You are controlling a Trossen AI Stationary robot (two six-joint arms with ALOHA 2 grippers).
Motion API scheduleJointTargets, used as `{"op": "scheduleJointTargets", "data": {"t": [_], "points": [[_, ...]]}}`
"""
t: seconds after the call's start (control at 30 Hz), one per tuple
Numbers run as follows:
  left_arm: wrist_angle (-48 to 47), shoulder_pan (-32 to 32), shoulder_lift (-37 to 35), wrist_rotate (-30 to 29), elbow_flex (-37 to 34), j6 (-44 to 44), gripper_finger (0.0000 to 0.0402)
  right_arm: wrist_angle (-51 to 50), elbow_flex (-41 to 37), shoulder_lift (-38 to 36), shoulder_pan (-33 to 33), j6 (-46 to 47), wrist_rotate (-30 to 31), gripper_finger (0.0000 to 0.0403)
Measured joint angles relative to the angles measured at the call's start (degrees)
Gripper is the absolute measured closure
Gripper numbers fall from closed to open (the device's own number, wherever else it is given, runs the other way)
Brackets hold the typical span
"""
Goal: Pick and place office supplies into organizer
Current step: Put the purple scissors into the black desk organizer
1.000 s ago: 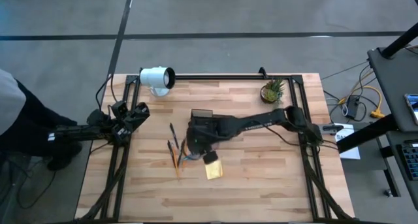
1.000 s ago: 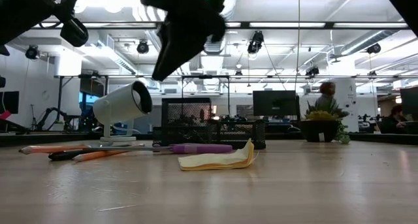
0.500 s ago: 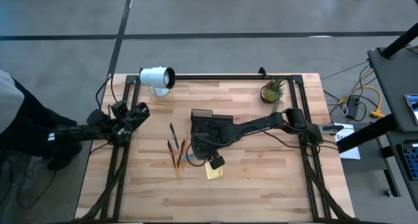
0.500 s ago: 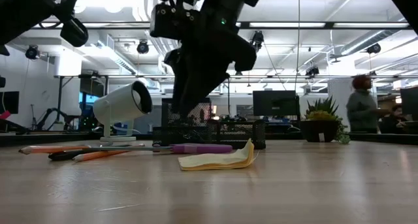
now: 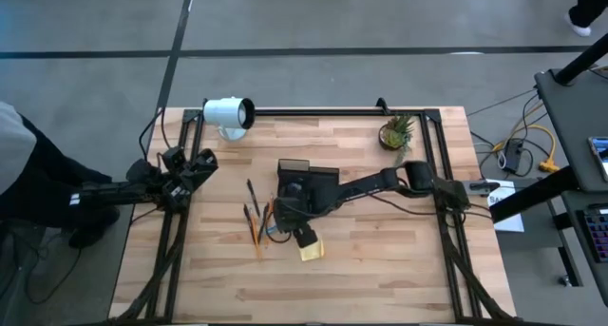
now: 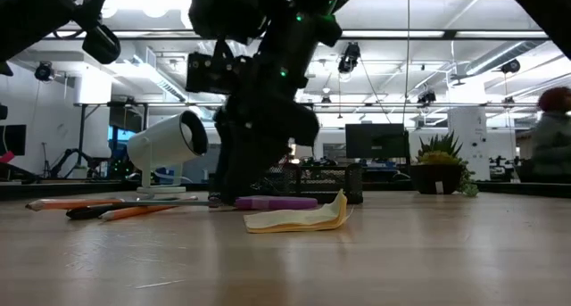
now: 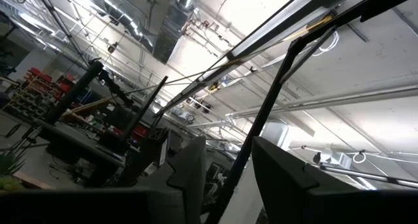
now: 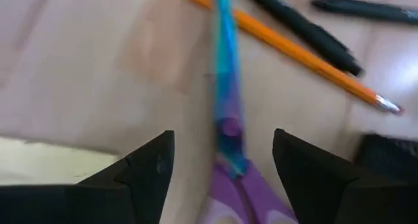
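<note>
Scissors (image 8: 228,145), purple-handled with blue blades, lie between the right gripper's (image 8: 225,162) spread fingers.

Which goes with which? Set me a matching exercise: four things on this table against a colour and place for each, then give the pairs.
1. lamp
2. potted plant
3. sticky-note pad
4. scissors

A. purple-handled, between the open fingers of the right gripper
B. yellow, flat on the wood beside that gripper
C. white, back edge, left arm's side
D. green, back edge, right arm's side

Pairs: 1-C, 2-D, 3-B, 4-A
</note>
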Motion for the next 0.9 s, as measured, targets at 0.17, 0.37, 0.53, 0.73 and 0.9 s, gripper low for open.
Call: {"op": "scheduleJointTargets", "data": {"t": [0.17,0.37,0.53,0.73,0.9], "points": [[0.04,-0.02,-0.02,0.00,0.00,0.01,0.0292,-0.39,0.11,0.00,-1.79,4.78,-0.11,0.0166],[0.03,0.00,0.00,0.01,0.00,0.00,0.0292,-6.23,0.14,-0.39,-3.78,5.45,-0.84,0.0172],[0.03,0.00,0.00,0.04,0.00,0.01,0.0292,-11.13,0.11,-2.34,-3.63,1.72,-0.83,0.0172],[0.03,0.00,0.00,0.05,0.00,0.00,0.0292,-15.33,0.11,-4.74,-3.42,0.78,-1.18,0.0172],[0.04,-0.01,0.00,0.04,0.00,0.01,0.0292,-17.74,-0.99,-4.62,-3.72,-0.04,-1.75,0.0172]]}}
